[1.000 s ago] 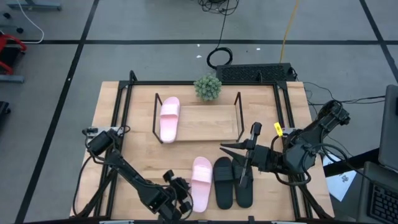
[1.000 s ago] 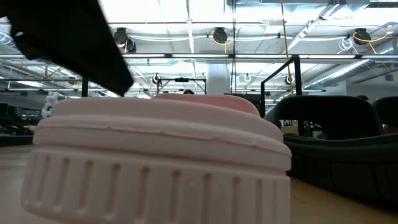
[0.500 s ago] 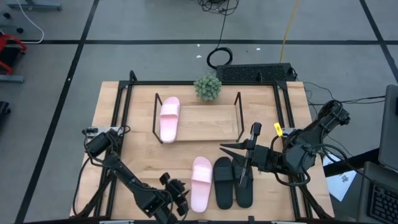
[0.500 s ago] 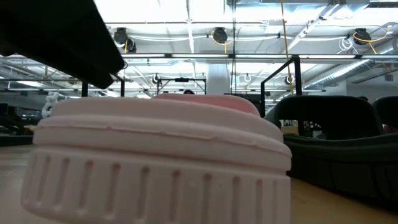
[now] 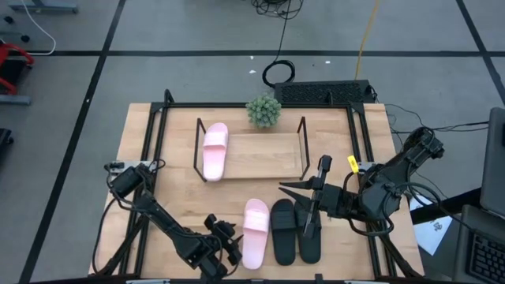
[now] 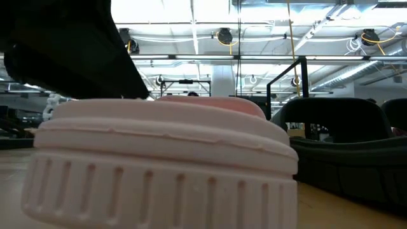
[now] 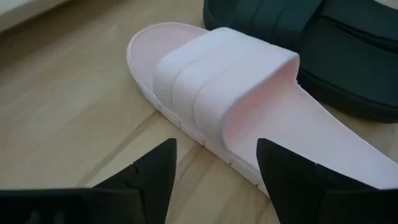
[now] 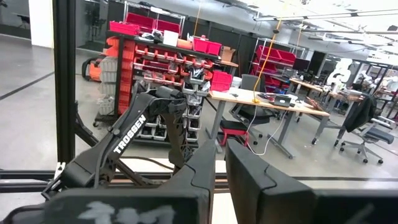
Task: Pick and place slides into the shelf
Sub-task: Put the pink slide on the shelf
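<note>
Wooden bench (image 5: 173, 201) seen from above, standing on a grey floor marked with dark lines, with a black frame around its edges. Near the far edge sits a small green plant (image 5: 263, 110), and just in front of it the shelf (image 5: 264, 154), a light board with thin black rod frames at both ends. One pink slide (image 5: 215, 150) lies on the shelf at its left end, lengthwise from front to back. Three more slides lie side by side on the bench in front of the shelf: a second pink slide (image 5: 254, 231) on the left, then two black slides (image 5: 283, 230) (image 5: 309, 232), touching or nearly touching one another.

Left gripper (image 5: 226, 244) is low at the near edge of the bench, just beside the left flank of the second pink slide, its fingers (image 7: 155, 174) spread apart and holding nothing; the wrist view shows the slide's strap directly ahead of the gap. Right gripper (image 5: 300, 189) hangs above the far ends of the black slides, fingers (image 8: 205, 171) drawn close together and empty.
</note>
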Robot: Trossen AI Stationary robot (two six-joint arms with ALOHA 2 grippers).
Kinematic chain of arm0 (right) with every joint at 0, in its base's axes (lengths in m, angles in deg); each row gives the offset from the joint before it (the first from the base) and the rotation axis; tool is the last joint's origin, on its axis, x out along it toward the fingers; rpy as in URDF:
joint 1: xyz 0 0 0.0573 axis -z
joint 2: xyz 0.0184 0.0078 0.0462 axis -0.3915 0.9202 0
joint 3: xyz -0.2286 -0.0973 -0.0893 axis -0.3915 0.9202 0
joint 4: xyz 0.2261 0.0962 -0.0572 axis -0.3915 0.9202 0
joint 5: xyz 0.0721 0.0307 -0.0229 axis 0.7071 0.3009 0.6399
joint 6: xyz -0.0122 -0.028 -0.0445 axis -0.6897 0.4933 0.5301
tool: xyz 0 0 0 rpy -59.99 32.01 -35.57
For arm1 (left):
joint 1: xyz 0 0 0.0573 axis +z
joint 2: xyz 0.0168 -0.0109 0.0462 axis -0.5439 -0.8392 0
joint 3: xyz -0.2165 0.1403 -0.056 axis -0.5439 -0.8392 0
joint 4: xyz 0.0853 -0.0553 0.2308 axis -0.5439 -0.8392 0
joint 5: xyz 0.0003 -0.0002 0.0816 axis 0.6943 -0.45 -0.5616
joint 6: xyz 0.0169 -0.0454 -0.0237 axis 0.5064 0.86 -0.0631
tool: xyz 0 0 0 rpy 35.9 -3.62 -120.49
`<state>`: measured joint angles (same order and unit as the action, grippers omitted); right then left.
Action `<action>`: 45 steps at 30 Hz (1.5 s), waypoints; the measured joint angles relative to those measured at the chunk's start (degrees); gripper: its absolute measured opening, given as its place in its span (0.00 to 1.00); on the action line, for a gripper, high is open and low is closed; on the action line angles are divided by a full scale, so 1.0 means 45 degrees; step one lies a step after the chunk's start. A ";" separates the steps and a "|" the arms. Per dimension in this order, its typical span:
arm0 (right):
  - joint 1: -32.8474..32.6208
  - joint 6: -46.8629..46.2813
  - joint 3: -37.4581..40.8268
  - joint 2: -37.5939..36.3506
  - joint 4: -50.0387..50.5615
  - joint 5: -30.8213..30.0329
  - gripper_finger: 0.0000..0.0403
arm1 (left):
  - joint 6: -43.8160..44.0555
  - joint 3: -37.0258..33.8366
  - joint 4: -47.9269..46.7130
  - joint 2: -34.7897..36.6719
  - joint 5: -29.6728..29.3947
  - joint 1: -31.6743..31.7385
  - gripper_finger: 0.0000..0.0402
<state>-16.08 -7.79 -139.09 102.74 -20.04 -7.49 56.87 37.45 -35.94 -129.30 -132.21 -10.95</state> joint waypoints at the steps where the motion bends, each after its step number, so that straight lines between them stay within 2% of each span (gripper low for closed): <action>1: 0.0000 0.0003 0.0000 0.0000 0.0004 0.0000 0.07 | -0.0006 -0.0143 0.0253 0.0000 -0.0033 0.0000 0.56; 7: 0.0000 0.0021 0.0000 0.0000 0.0005 0.0000 0.07 | -0.0298 -0.0564 0.1403 0.0000 -0.0336 0.0002 0.56; 22: 0.0000 0.0040 0.0000 0.0000 0.0010 0.0000 0.07 | -0.0996 -0.0569 0.1645 -0.0005 -0.0557 0.0764 0.56; 37: 0.0000 0.0009 0.0000 0.0010 0.0406 0.0000 0.07 | -0.1037 -0.0569 0.1616 -0.0015 -0.0322 0.0738 0.55; 45: 0.0000 0.0004 0.0000 0.0010 0.0384 0.0005 0.07 | -0.0598 -0.0560 0.2316 -0.1069 -0.0281 0.0748 0.55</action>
<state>-16.08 -7.77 -139.09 102.79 -18.31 -7.46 54.18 34.93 -25.52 -134.11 -133.47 -7.58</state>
